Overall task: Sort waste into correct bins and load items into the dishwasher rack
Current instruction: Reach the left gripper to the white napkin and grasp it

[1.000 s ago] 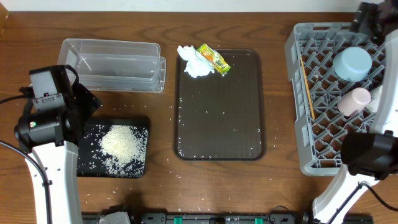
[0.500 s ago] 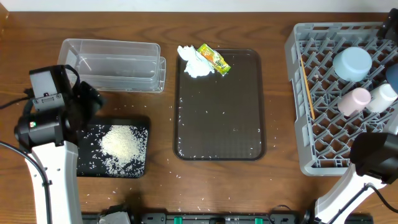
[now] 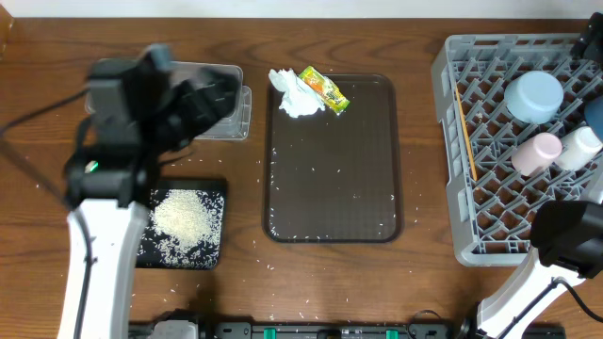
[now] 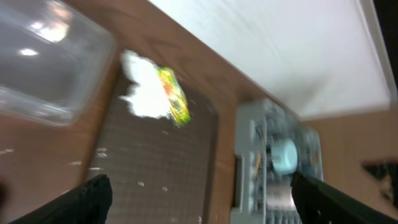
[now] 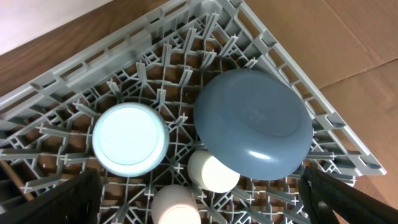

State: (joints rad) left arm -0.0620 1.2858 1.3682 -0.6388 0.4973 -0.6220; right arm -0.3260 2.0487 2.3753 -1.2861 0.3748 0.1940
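My left gripper [image 3: 222, 98] hangs open and empty over the clear tub [image 3: 203, 73]. Its wrist view, blurred, has the open left gripper [image 4: 208, 202] facing the white napkin [image 4: 144, 93], the yellow-green wrapper [image 4: 174, 98] and the clear tub [image 4: 46, 62]. Overhead, the napkin [image 3: 296, 95] and wrapper [image 3: 323, 88] lie at the brown tray's far edge. Rice [image 3: 186, 218] is heaped in the black tray [image 3: 215, 186]. The grey rack [image 3: 480, 202] holds the light blue bowl [image 3: 534, 95], pink cup [image 3: 536, 152], white cup [image 3: 581, 145] and chopsticks [image 3: 464, 132]. My right gripper [image 5: 208, 202] is open above the rack [image 5: 68, 81], over the blue plate [image 5: 252, 124], bowl [image 5: 130, 140], white cup [image 5: 211, 172] and pink cup [image 5: 174, 210].
The large brown serving tray [image 3: 377, 202] lies mid-table with stray rice grains on it. More grains dot the wood near the table's front edge. My right arm's base [image 3: 565, 240] stands beside the rack's front corner.
My left arm has swung up from beside the black tray to over the clear tub, gripper pointing right. The right arm pulled off the rack's far corner a second ago and has since held still.
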